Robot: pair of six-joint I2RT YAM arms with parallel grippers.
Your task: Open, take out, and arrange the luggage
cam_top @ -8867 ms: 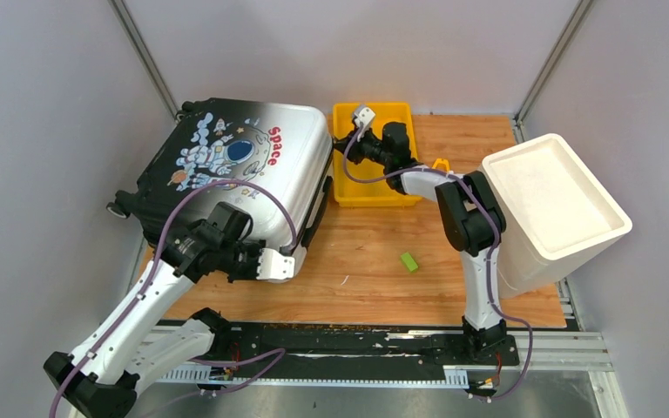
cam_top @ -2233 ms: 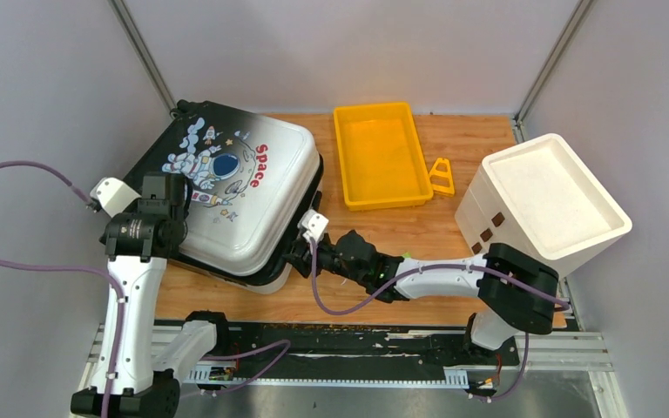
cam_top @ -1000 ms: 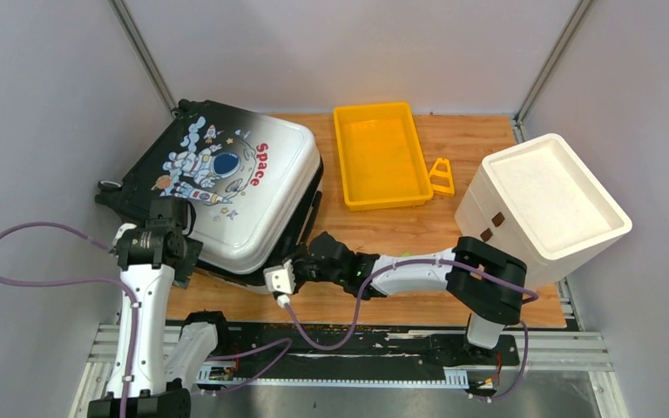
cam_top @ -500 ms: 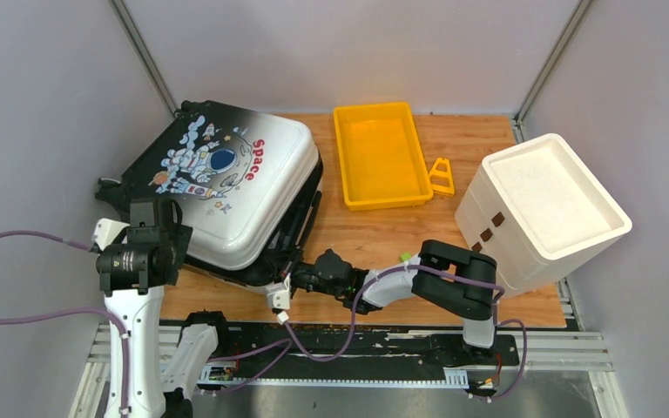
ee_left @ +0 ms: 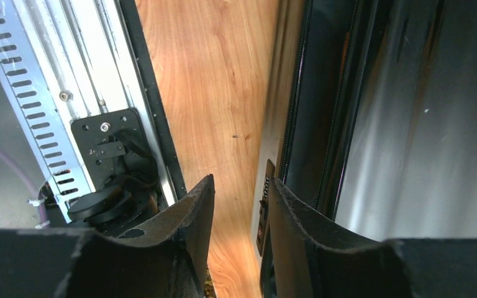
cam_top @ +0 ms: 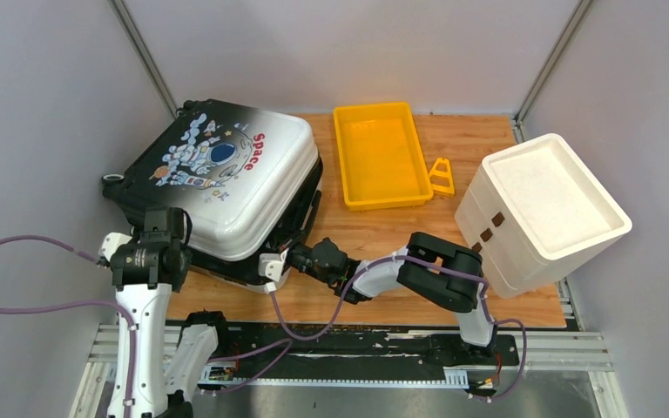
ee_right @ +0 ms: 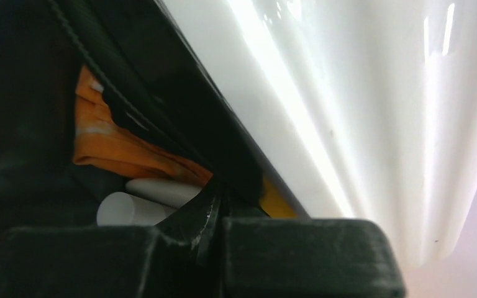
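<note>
Right gripper (ee_right: 218, 192) is clenched tight, tips wedged into the gap at the near corner of the small white-to-black hard-shell suitcase (cam_top: 226, 187); whether they pinch anything there, I can't tell. Left gripper (ee_left: 239, 186) stands parted at the case's near-left edge, grasping nothing. That case lies astronaut-side up on the wooden table (cam_top: 383, 231), left side, lid slightly ajar, orange cloth (ee_right: 118, 149) showing inside.

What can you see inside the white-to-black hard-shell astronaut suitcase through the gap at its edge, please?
The right wrist view shows something crumpled and orange, two white cylinder-like pieces and a yellow sliver. The white suitcase lid covers everything else.
</note>
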